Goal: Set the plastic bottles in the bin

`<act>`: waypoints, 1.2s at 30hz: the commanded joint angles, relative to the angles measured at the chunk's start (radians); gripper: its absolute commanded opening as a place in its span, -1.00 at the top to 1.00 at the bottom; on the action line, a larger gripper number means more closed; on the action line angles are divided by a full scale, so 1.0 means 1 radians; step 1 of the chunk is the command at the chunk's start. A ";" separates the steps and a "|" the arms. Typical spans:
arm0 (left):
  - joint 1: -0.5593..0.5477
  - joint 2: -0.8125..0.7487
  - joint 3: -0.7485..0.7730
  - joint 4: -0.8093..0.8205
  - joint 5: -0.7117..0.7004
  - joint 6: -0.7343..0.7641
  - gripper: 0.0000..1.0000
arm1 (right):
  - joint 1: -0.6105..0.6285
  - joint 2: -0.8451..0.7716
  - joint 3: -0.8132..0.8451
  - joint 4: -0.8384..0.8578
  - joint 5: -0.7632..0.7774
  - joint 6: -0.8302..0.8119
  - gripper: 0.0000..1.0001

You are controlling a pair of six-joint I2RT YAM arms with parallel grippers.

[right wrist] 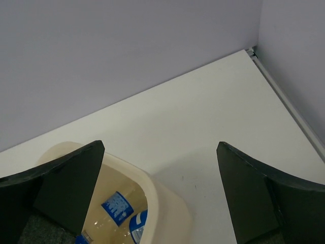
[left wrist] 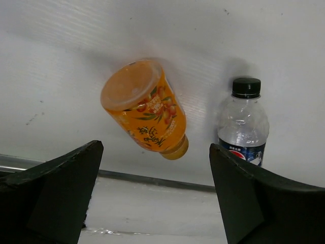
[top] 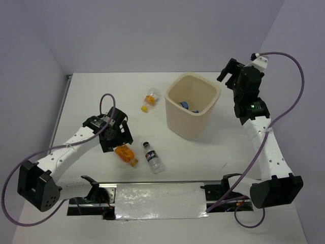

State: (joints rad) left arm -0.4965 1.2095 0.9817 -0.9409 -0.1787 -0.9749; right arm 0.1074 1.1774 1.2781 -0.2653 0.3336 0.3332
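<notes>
The orange-filled bottle [top: 125, 154] lies on the table just in front of my left gripper [top: 118, 138], which is open and empty above it. In the left wrist view the orange bottle [left wrist: 144, 109] sits between and beyond the open fingers [left wrist: 61, 178]. The clear bottle with dark cap [top: 153, 157] [left wrist: 244, 122] lies to its right. The clear bottle with yellow-orange cap [top: 150, 99] lies left of the cream bin [top: 208, 109]. My right gripper [top: 227, 73] is open and empty, raised right of the bin. The right wrist view shows the bin rim [right wrist: 152, 188] and blue-labelled bottles [right wrist: 117, 206] inside.
A shiny metal strip [top: 160, 195] runs along the near table edge between the arm bases. Lilac walls close the back and both sides. The table's right edge [right wrist: 284, 96] lies close to my right gripper.
</notes>
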 commanded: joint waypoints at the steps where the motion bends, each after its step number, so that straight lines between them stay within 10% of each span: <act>1: -0.024 0.015 -0.027 0.071 -0.034 -0.091 -0.99 | -0.008 -0.038 -0.017 -0.035 -0.030 -0.005 -1.00; 17: -0.060 0.174 -0.133 0.197 -0.059 -0.128 -0.93 | -0.009 -0.053 -0.085 -0.003 -0.004 -0.052 -1.00; 23: -0.070 0.226 -0.058 0.150 -0.106 -0.110 -0.34 | -0.009 -0.036 -0.074 -0.011 0.005 -0.086 -1.00; 27: -0.070 0.214 0.093 0.021 -0.198 -0.082 0.20 | -0.029 -0.050 -0.069 -0.032 0.007 -0.077 -1.00; 36: -0.065 0.182 0.622 0.182 -0.367 0.228 0.38 | -0.144 -0.176 -0.215 -0.002 -0.070 -0.046 -1.00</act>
State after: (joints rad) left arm -0.5621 1.4216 1.4319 -0.8997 -0.4644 -0.9154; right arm -0.0208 1.0615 1.1027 -0.2943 0.2844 0.2832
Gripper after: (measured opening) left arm 0.697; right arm 0.997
